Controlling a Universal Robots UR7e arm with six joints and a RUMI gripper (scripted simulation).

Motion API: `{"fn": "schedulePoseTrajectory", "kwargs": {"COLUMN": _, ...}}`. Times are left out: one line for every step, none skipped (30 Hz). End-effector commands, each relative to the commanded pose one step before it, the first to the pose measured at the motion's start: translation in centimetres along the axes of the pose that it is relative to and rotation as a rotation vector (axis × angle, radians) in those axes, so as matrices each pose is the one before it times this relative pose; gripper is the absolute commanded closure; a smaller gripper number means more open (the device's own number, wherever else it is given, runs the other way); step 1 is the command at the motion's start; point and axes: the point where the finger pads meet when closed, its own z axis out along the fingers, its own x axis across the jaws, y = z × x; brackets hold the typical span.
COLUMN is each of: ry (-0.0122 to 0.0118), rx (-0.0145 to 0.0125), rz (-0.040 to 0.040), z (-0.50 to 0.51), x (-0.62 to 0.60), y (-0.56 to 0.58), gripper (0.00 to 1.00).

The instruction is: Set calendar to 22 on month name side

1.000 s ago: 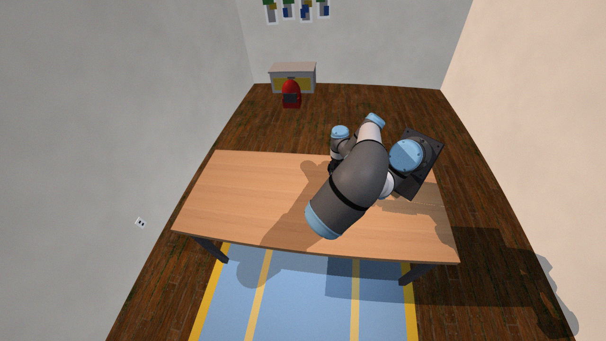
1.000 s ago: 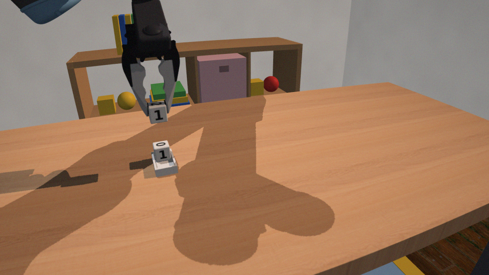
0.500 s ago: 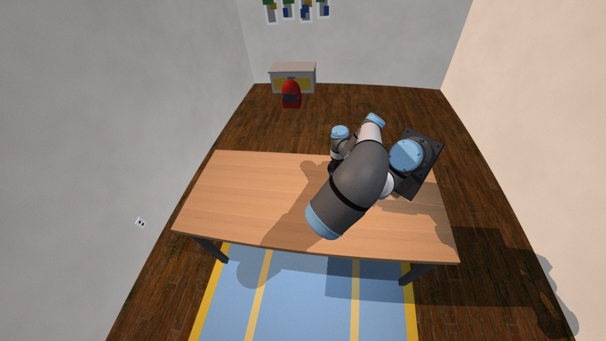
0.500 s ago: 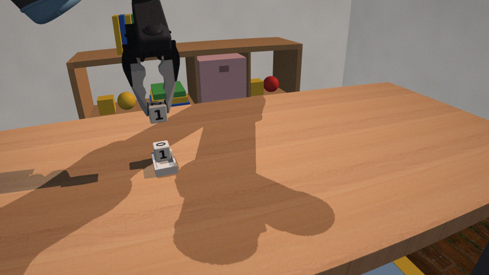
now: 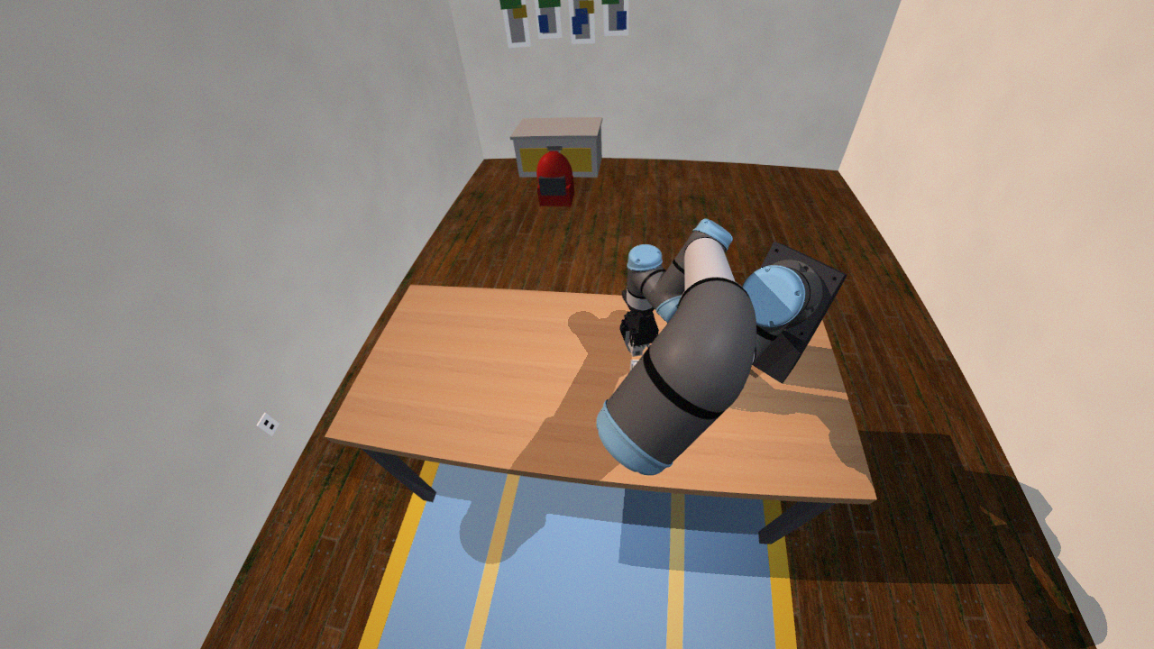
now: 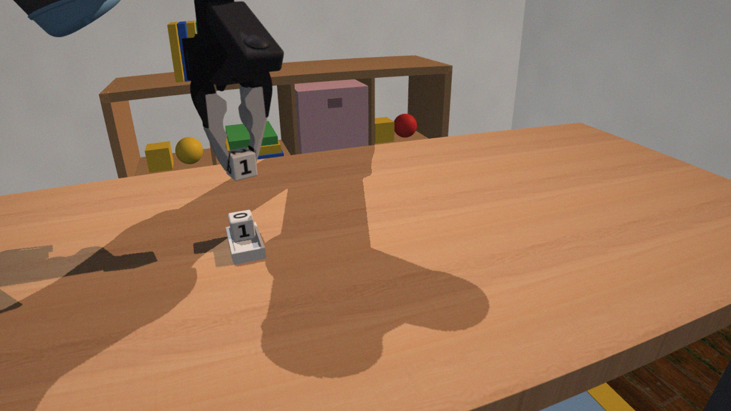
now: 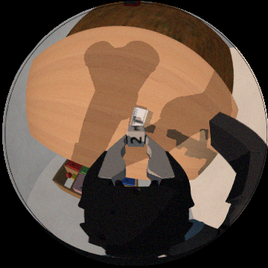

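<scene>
Cube (image 6: pixel 242 164) (image 7: pixel 136 138) is pinched in the gripper (image 6: pixel 242 156) (image 7: pixel 135 135) above the tray (image 6: pixel 248 255) (image 7: pixel 139 114), presumably for turning. Space at the tray's six o'clock is left for it.

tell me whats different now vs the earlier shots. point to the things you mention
The gripper (image 5: pixel 637 349) (image 6: pixel 243 159) (image 7: pixel 135 135) has turned and shifted slightly, carrying the held cube (image 6: pixel 244 166) (image 7: pixel 136 140) a little to the right in the exterior view and turning it slightly. Nothing was newly grasped or released. The other cube (image 6: pixel 242 228) and the tray (image 6: pixel 249 254) stayed put.
</scene>
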Motion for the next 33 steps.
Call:
{"fn": "schedulePoseTrajectory", "kwargs": {"ry": 0.00117, "rx": -0.00048, "rz": -0.16782, "z": 0.071, "x": -0.818, "y": 1.091, "gripper": 0.89}}
{"fn": "schedulePoseTrajectory", "kwargs": {"ry": 0.00070, "rx": 0.00046, "rz": -0.04399, "z": 0.032, "x": -0.255, "y": 0.269, "gripper": 0.89}}
{"fn": "schedulePoseTrajectory", "kwargs": {"ry": 0.00010, "rx": 0.00006, "rz": -0.00628, "z": 0.005, "x": -0.038, "y": 0.037, "gripper": 0.89}}
{"fn": "schedulePoseTrajectory", "kwargs": {"ry": 0.00077, "rx": 0.00047, "rz": -0.05247, "z": 0.037, "x": -0.318, "y": 0.315, "gripper": 0.89}}
{"fn": "schedulePoseTrajectory", "kwargs": {"ry": 0.00072, "rx": 0.00041, "rz": -0.05446, "z": 0.038, "x": -0.345, "y": 0.319, "gripper": 0.89}}
{"fn": "schedulePoseTrajectory", "kwargs": {"ry": 0.00046, "rx": 0.00025, "rz": -0.03864, "z": 0.026, "x": -0.256, "y": 0.219, "gripper": 0.89}}
{"fn": "schedulePoseTrajectory", "kwargs": {"ry": 0.00019, "rx": 0.00010, "rz": -0.01757, "z": 0.012, "x": -0.120, "y": 0.097, "gripper": 0.89}}
{"fn": "schedulePoseTrajectory", "kwargs": {"ry": 0.00057, "rx": 0.00030, "rz": -0.05772, "z": 0.038, "x": -0.399, "y": 0.318, "gripper": 0.89}}
{"fn": "schedulePoseTrajectory", "kwargs": {"ry": 0.00035, "rx": 0.00018, "rz": -0.04238, "z": 0.027, "x": -0.305, "y": 0.223, "gripper": 0.89}}
{"fn": "schedulePoseTrajectory", "kwargs": {"ry": 0.00000, "rx": 0.00000, "rz": 0.00000, "z": 0.000, "x": 0.000, "y": 0.000, "gripper": 0.89}}
{"fn": "schedulePoseTrajectory", "kwargs": {"ry": 0.00000, "rx": 0.00000, "rz": 0.00000, "z": 0.000, "x": 0.000, "y": 0.000, "gripper": 0.89}}
{"fn": "schedulePoseTrajectory", "kwargs": {"ry": 0.00012, "rx": 0.00006, "rz": -0.01659, "z": 0.010, "x": -0.123, "y": 0.084, "gripper": 0.89}}
{"fn": "schedulePoseTrajectory", "kwargs": {"ry": 0.00036, "rx": 0.00020, "rz": -0.05995, "z": 0.037, "x": -0.448, "y": 0.304, "gripper": 0.89}}
{"fn": "schedulePoseTrajectory", "kwargs": {"ry": 0.00024, "rx": 0.00017, "rz": -0.06066, "z": 0.036, "x": -0.470, "y": 0.292, "gripper": 0.89}}
{"fn": "schedulePoseTrajectory", "kwargs": {"ry": 0.00010, "rx": 0.00011, "rz": -0.04582, "z": 0.026, "x": -0.367, "y": 0.207, "gripper": 0.89}}
{"fn": "schedulePoseTrajectory", "kwargs": {"ry": 0.00002, "rx": 0.00004, "rz": -0.01527, "z": 0.009, "x": -0.125, "y": 0.065, "gripper": 0.89}}
{"fn": "schedulePoseTrajectory", "kwargs": {"ry": -0.00001, "rx": 0.00014, "rz": -0.06124, "z": 0.033, "x": -0.507, "y": 0.261, "gripper": 0.89}}
{"fn": "schedulePoseTrajectory", "kwargs": {"ry": -0.00007, "rx": 0.00009, "rz": -0.03915, "z": 0.020, "x": -0.334, "y": 0.154, "gripper": 0.89}}
{"fn": "schedulePoseTrajectory", "kwargs": {"ry": -0.00007, "rx": 0.00005, "rz": -0.02196, "z": 0.011, "x": -0.190, "y": 0.081, "gripper": 0.89}}
{"fn": "schedulePoseTrajectory", "kwargs": {"ry": -0.00026, "rx": 0.00015, "rz": -0.05880, "z": 0.029, "x": -0.515, "y": 0.215, "gripper": 0.89}}
{"fn": "schedulePoseTrajectory", "kwargs": {"ry": -0.00001, "rx": 0.00001, "rz": -0.00190, "z": 0.001, "x": -0.017, "y": 0.006, "gripper": 0.89}}
{"fn": "schedulePoseTrajectory", "kwargs": {"ry": -0.00039, "rx": 0.00018, "rz": -0.06001, "z": 0.028, "x": -0.538, "y": 0.199, "gripper": 0.89}}
{"fn": "schedulePoseTrajectory", "kwargs": {"ry": -0.00041, "rx": 0.00018, "rz": -0.04981, "z": 0.022, "x": -0.456, "y": 0.148, "gripper": 0.89}}
{"fn": "schedulePoseTrajectory", "kwargs": {"ry": -0.00009, "rx": 0.00004, "rz": -0.00923, "z": 0.004, "x": -0.086, "y": 0.024, "gripper": 0.89}}
{"fn": "schedulePoseTrajectory", "kwargs": {"ry": -0.00060, "rx": 0.00026, "rz": -0.05781, "z": 0.023, "x": -0.540, "y": 0.153, "gripper": 0.89}}
{"fn": "schedulePoseTrajectory", "kwargs": {"ry": -0.00056, "rx": 0.00025, "rz": -0.04664, "z": 0.018, "x": -0.443, "y": 0.106, "gripper": 0.89}}
{"fn": "schedulePoseTrajectory", "kwargs": {"ry": 0.00000, "rx": 0.00000, "rz": 0.00000, "z": 0.000, "x": 0.000, "y": 0.000, "gripper": 0.89}}
{"fn": "schedulePoseTrajectory", "kwargs": {"ry": 0.00000, "rx": 0.00000, "rz": 0.00000, "z": 0.000, "x": 0.000, "y": 0.000, "gripper": 0.89}}
{"fn": "schedulePoseTrajectory", "kwargs": {"ry": -0.00012, "rx": 0.00006, "rz": -0.00968, "z": 0.004, "x": -0.093, "y": 0.019, "gripper": 0.89}}
{"fn": "schedulePoseTrajectory", "kwargs": {"ry": -0.00075, "rx": 0.00036, "rz": -0.05458, "z": 0.019, "x": -0.526, "y": 0.106, "gripper": 0.89}}
{"fn": "schedulePoseTrajectory", "kwargs": {"ry": -0.00080, "rx": 0.00041, "rz": -0.05260, "z": 0.017, "x": -0.514, "y": 0.084, "gripper": 0.89}}
{"fn": "schedulePoseTrajectory", "kwargs": {"ry": -0.00084, "rx": 0.00046, "rz": -0.05041, "z": 0.015, "x": -0.497, "y": 0.064, "gripper": 0.89}}
{"fn": "schedulePoseTrajectory", "kwargs": {"ry": -0.00080, "rx": 0.00047, "rz": -0.04501, "z": 0.012, "x": -0.448, "y": 0.042, "gripper": 0.89}}
